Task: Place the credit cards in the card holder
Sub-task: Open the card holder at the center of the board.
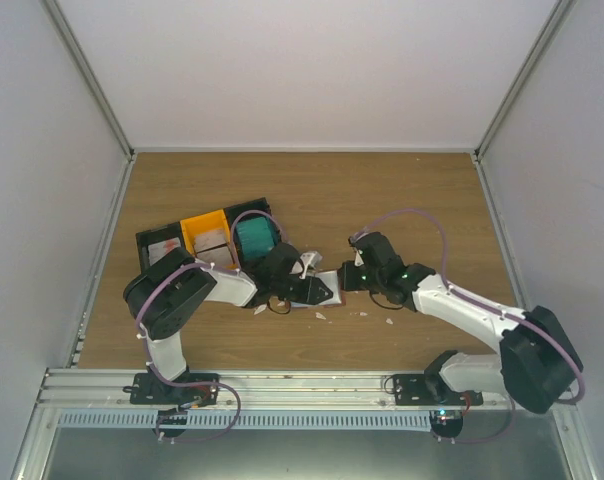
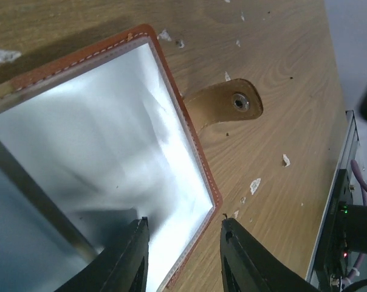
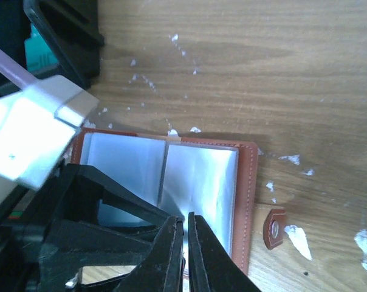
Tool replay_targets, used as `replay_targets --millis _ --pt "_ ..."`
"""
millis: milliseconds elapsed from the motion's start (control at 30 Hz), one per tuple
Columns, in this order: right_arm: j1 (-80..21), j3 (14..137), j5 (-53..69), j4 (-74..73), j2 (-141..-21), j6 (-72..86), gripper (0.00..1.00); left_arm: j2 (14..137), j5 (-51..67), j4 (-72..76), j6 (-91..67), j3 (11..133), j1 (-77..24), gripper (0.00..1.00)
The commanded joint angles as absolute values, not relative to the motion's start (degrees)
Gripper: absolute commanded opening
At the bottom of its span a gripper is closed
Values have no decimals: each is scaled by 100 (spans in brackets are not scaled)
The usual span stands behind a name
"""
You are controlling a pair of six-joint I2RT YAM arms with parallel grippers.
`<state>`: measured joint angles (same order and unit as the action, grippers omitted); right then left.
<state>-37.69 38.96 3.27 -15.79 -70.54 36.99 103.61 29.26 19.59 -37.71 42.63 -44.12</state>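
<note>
In the right wrist view the left arm (image 3: 31,134) covers part of the card holder (image 3: 202,182). From above, the left arm hides about half of it; the teal cards (image 1: 252,237) are too small to count.

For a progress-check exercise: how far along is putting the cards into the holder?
Done: the holder lies open. In hand: the left tool straddles its edge, open; the right tool is shut over a sleeve. Left: the cards sit in the bins; none shows in a sleeve.
</note>
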Motion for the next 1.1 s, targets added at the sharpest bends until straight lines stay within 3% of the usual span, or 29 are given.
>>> replay_targets --millis 0,367,767,1067 --pt "-3730 3920 716 -1291 -7551 3735 7 10406 2718 2248 -3702 4032 -4456 33" --pt "-3729 3924 1344 -903 -8681 3469 12 9637 2816 2215 -3865 3878 -4456 31" --pt "-3881 4355 862 -1378 -8902 2898 22 9006 819 -224 -3602 4333 -4452 32" --pt "-4693 4809 11 -1732 -9156 2960 44 7961 60 -765 -3714 4184 -4377 34"
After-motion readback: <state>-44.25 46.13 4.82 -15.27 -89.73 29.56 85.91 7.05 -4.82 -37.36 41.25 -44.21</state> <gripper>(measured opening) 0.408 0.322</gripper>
